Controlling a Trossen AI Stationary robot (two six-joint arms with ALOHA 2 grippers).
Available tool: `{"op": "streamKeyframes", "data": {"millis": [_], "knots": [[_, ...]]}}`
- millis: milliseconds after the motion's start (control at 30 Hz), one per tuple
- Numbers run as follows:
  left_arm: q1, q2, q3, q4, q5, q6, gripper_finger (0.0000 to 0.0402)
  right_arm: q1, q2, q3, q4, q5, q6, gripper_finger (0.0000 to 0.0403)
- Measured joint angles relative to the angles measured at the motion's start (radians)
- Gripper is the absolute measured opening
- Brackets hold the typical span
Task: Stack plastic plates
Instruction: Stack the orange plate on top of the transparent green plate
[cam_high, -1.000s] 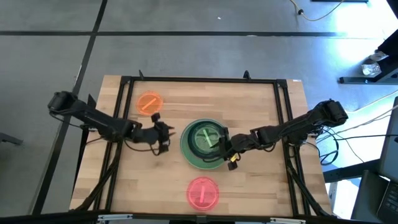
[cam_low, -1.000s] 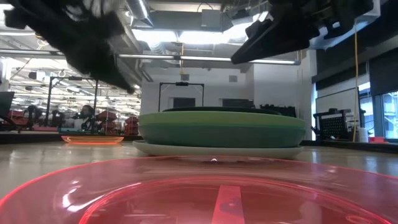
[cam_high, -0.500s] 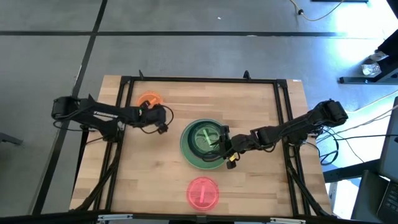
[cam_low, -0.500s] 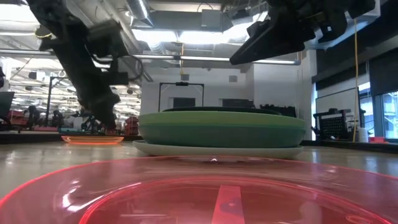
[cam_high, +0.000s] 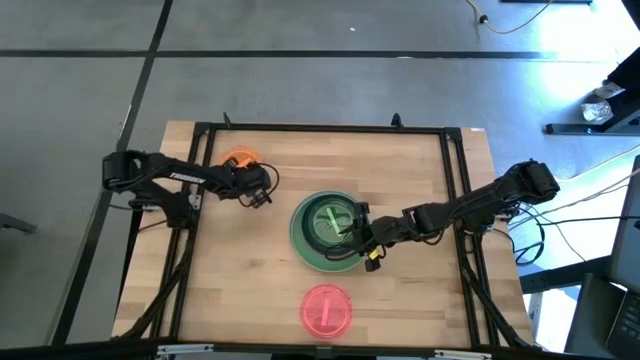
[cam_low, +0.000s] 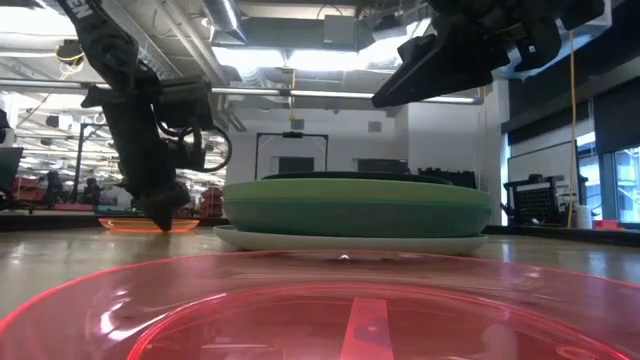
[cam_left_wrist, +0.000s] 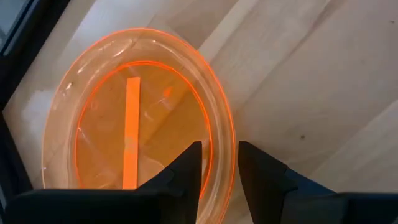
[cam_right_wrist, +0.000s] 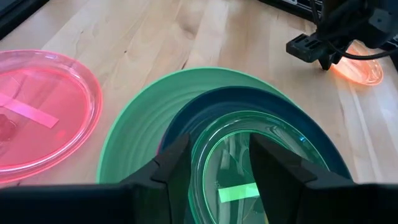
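A small translucent orange plate (cam_high: 236, 160) lies flat on the table at the far left. My left gripper (cam_high: 258, 190) is open and low at its rim; in the left wrist view (cam_left_wrist: 219, 152) one finger stands inside the rim and one outside. A stack (cam_high: 326, 232) in the middle has a pale plate (cam_low: 350, 241) at the bottom, then green (cam_right_wrist: 143, 118), dark navy (cam_right_wrist: 311, 130) and a translucent lime plate (cam_right_wrist: 242, 162) on top. My right gripper (cam_high: 358, 238) is open and hovers above the stack's right side. A pink-red plate (cam_high: 326, 308) lies near the front edge. My left gripper comes from above, slanting down, at the orange plate's rim (cam_left_wrist: 229, 134) on the side toward the stack, with one finger inside and one outside. I cannot tell whether the fingers touch the rim. The plate lies flat on the table.
A black frame (cam_high: 320, 128) runs around the table top. Bare wood lies at the far right (cam_high: 420, 170) and between the stack and the pink-red plate.
My left gripper has gone from beside the stack toward the table's far left edge and down, until its fingers straddle the orange plate's rim. The plates have stayed where they were.
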Motion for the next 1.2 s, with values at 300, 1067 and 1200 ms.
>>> {"op": "streamKeyframes", "data": {"millis": [300, 1067, 1200], "knots": [[0.017, 0.023, 0.002, 0.006, 0.001, 0.033, 0.0023, 0.0, 0.0, 0.0, 0.0, 0.017, 0.0, 0.0154], [-0.255, 0.024, 0.233, -0.097, -0.02, 0.062, 0.0002, 0.0, 0.0, 0.0, -0.002, 0.023, 0.0, 0.0154], [-0.322, 0.024, 0.326, -0.097, -0.023, 0.108, 0.0002, 0.0, 0.0, 0.0, -0.009, 0.023, 0.0, 0.0154]]}}
